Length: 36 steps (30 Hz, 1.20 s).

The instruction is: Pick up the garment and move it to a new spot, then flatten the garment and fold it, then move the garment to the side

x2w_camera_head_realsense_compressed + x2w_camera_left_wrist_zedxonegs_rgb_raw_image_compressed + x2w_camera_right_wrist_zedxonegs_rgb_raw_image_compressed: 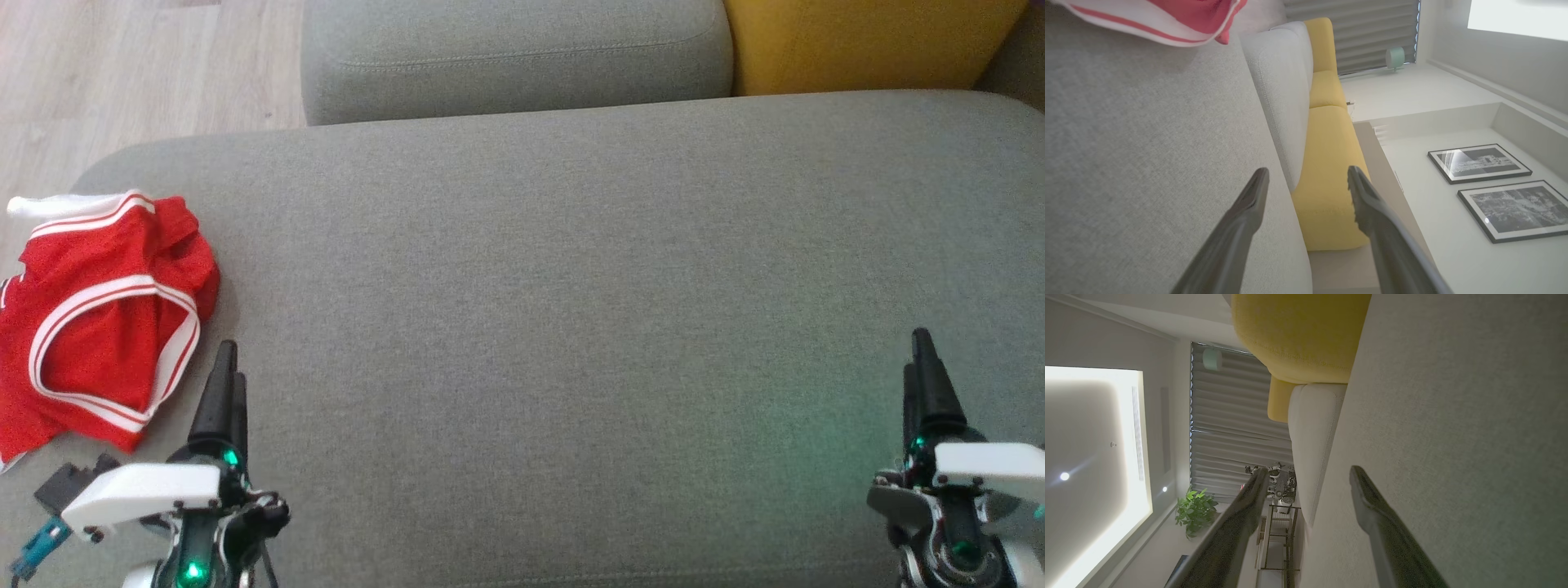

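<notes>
Two released: left end effector [227,367] hovers just beside the garment [90,327] so I can grab it; right end effector [921,351] spare.

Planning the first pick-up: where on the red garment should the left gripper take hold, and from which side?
Grip the garment by the white-striped band on its right edge, nearest the open left gripper. Come from above, from the cushion side: that band curls into a ridge, probably easy to pinch.

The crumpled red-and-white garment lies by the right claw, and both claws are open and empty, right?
No: the head view shows the garment beside the left claw, not the right claw. Both claws are open and empty.
</notes>
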Available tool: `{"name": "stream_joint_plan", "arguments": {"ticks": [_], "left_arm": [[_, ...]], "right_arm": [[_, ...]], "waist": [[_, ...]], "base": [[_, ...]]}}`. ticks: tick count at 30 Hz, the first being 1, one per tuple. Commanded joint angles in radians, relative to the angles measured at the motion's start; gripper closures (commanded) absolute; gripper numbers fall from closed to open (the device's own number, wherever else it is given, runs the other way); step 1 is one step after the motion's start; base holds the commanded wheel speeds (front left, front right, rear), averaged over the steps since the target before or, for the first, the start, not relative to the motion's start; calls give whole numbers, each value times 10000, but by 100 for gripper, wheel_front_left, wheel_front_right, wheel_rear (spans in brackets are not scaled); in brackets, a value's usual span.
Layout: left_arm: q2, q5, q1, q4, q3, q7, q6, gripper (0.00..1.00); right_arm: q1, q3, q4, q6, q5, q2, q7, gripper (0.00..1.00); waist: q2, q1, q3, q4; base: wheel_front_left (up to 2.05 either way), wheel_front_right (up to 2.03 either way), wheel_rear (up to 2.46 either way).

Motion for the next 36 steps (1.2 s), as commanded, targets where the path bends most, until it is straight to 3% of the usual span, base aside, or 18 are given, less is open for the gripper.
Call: {"name": "stream_joint_plan", "arguments": {"ticks": [1, 18, 36], "left_arm": [[181, 211, -553, -417, -14, -88, -52, 0], [294, 3426, -646, -1339, -386, -587, -18, 0], [818, 6202, -371, -1611, -1100, -1114, 381, 0]], "right_arm": [[-548, 57, -405, -1, -218, -224, -90, 0], [-668, 545, -1180, -2, -3310, -500, -603, 0], [-557, 1167, -1211, -4, -6036, -622, -1032, 0]], "waist": [[0, 0, -3, 1], [0, 0, -43, 1], [0, 0, -167, 43]], "base": [[0, 0, 0], [0, 0, 0], [0, 0, 0]]}}
